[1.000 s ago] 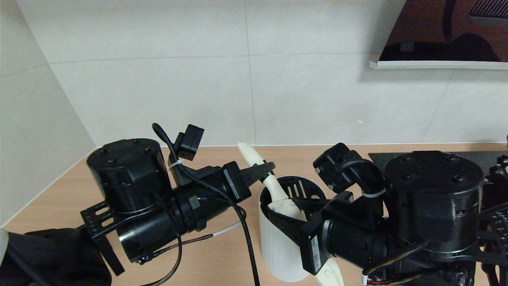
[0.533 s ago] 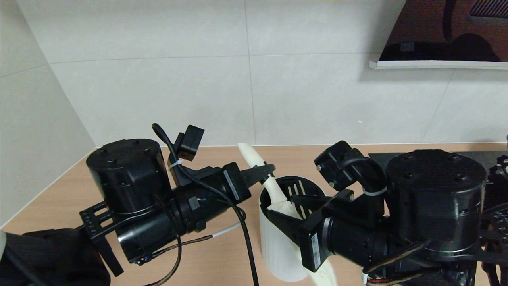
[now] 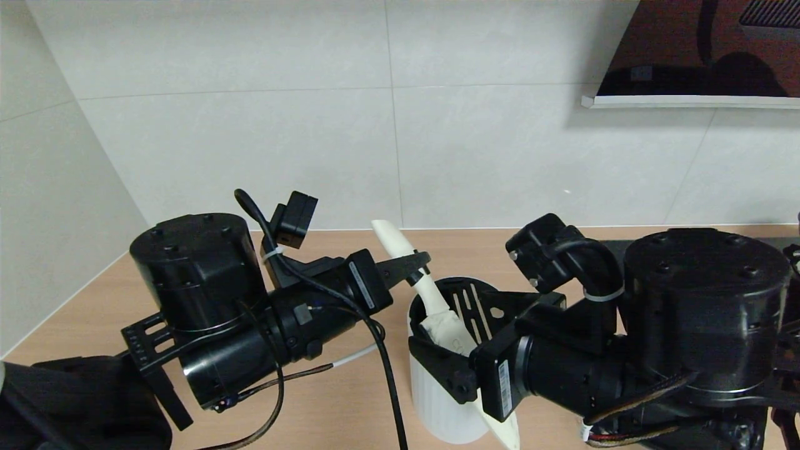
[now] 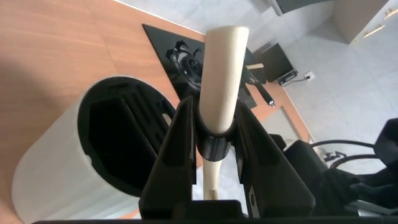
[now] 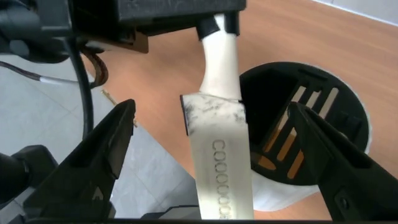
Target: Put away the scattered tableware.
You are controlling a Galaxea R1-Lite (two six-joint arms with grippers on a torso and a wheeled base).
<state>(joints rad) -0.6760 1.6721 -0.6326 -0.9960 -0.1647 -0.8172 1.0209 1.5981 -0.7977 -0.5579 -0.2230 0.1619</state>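
Left pincer [image 4: 214,127] tight on knife handle [image 4: 222,68] over holder [image 3: 437,400]; right wrist view: right pincer [image 5: 211,112], jaws wide apart, astride blade [image 5: 221,158].

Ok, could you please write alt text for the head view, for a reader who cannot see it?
The left gripper holds a cream utensil by its handle, slanted over a white holder on a wooden counter. The right gripper is open around the utensil's wide end.
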